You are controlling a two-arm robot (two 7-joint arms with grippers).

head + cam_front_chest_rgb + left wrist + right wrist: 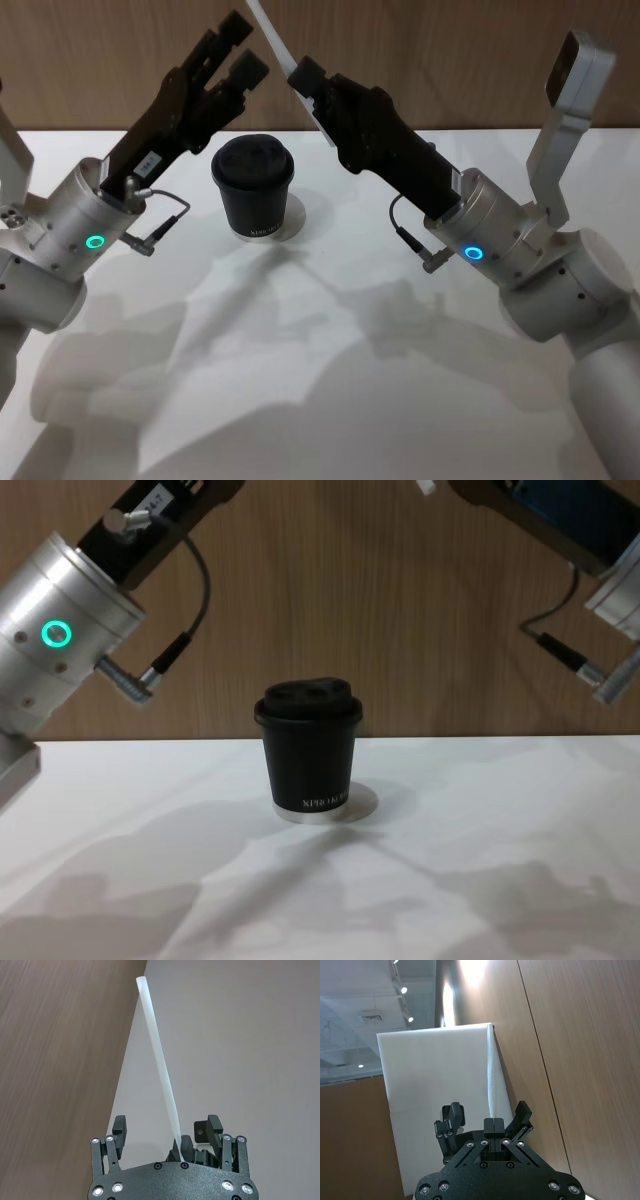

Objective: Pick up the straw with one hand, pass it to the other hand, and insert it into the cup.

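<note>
Pickup was done: the straw (272, 35) was off the bench (300, 390), its lower end clamped in the right end effector (303, 75), which was closed on it & held high, above cup level. The left end effector (243, 50) sat just beside the straw w/ fingers (118, 1129) spread, gripping nothing, so I'd call the handover approached, not made. The cup (253, 185) stood upright on the bench btwn your two arms, lid (308, 702) on, no straw in it. Left for you, as I read it: close left on the straw, release right, then lower it into the lid.
</note>
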